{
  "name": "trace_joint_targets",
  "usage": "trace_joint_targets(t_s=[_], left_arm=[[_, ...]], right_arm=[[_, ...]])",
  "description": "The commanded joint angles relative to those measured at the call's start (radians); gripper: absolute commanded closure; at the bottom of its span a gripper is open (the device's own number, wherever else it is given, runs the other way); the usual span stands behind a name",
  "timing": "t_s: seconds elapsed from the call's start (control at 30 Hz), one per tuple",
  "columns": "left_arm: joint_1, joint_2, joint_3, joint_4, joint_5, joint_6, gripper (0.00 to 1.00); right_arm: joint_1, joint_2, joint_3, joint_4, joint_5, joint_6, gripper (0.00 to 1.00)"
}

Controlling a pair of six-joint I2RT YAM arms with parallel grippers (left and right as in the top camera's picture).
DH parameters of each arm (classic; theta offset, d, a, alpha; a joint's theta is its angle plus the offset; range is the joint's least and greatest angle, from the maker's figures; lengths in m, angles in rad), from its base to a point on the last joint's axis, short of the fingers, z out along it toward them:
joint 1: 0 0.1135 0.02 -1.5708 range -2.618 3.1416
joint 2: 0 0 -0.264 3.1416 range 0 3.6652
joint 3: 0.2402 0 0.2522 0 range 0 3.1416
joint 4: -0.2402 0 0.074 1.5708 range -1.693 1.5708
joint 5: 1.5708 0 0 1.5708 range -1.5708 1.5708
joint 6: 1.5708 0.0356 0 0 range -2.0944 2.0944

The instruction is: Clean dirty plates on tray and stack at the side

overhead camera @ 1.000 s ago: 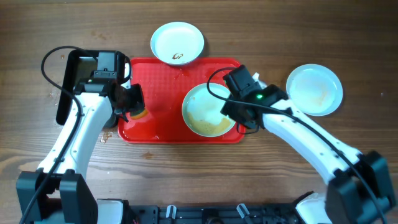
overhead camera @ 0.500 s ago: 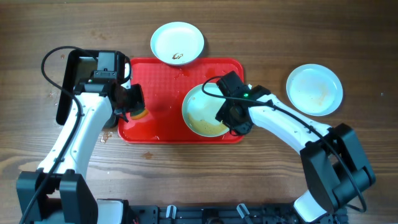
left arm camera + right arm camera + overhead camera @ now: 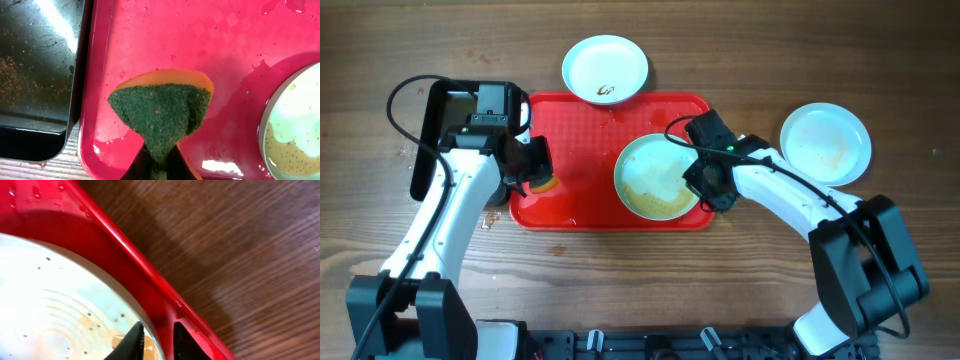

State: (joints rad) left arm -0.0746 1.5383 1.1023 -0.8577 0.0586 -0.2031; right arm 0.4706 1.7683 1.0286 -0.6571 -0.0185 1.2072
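Plate [image 3: 655, 178], speckled with brown residue, lies on the right half of the tray [image 3: 580, 150], and the right gripper [image 3: 156, 331] is closing on its right rim. The left gripper [image 3: 157, 162] pinches a sponge [image 3: 160, 112] at the tray's left side, beside a black pan [image 3: 35, 65].

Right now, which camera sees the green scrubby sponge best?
The left wrist view: the sponge fills the middle, green face toward the camera, orange underneath, pinched by the left gripper over the tray. Overhead shows just an orange sliver beside that gripper. The right wrist view shows none of it.
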Motion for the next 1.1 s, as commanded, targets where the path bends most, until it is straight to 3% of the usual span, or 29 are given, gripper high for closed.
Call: trace_joint_targets(t_s=[0.0, 0.07, 0.1, 0.2, 0.47, 0.8, 1.03, 1.07], left_arm=[[0.006, 0.006, -0.002, -0.002, 0.016, 0.013, 0.96], [0.006, 0.006, -0.002, -0.004, 0.016, 0.013, 0.96], [0.006, 0.006, -0.002, -0.004, 0.016, 0.013, 0.96], [0.006, 0.006, -0.002, -0.004, 0.016, 0.013, 0.96], [0.006, 0.006, -0.002, -0.005, 0.016, 0.013, 0.96], [0.006, 0.006, -0.002, -0.001, 0.016, 0.013, 0.96], [0.006, 0.006, -0.002, 0.000, 0.016, 0.013, 0.96], [0.006, 0.006, -0.002, 0.000, 0.016, 0.013, 0.96]], right_arm=[[-0.001, 0.060, -0.008, 0.045, -0.002, -0.004, 0.82], [-0.001, 0.092, -0.008, 0.076, -0.037, -0.019, 0.86], [-0.001, 0.111, -0.008, 0.092, -0.060, -0.029, 0.96], [-0.001, 0.153, -0.008, 0.101, -0.072, -0.045, 0.96], [-0.001, 0.129, -0.008, 0.141, -0.050, -0.245, 0.95], [-0.001, -0.087, -0.008, 0.114, 0.118, -0.425, 0.95], [-0.001, -0.166, -0.007, 0.069, 0.153, -0.454, 0.96], [-0.001, -0.166, -0.007, 0.050, 0.146, -0.409, 0.89]])
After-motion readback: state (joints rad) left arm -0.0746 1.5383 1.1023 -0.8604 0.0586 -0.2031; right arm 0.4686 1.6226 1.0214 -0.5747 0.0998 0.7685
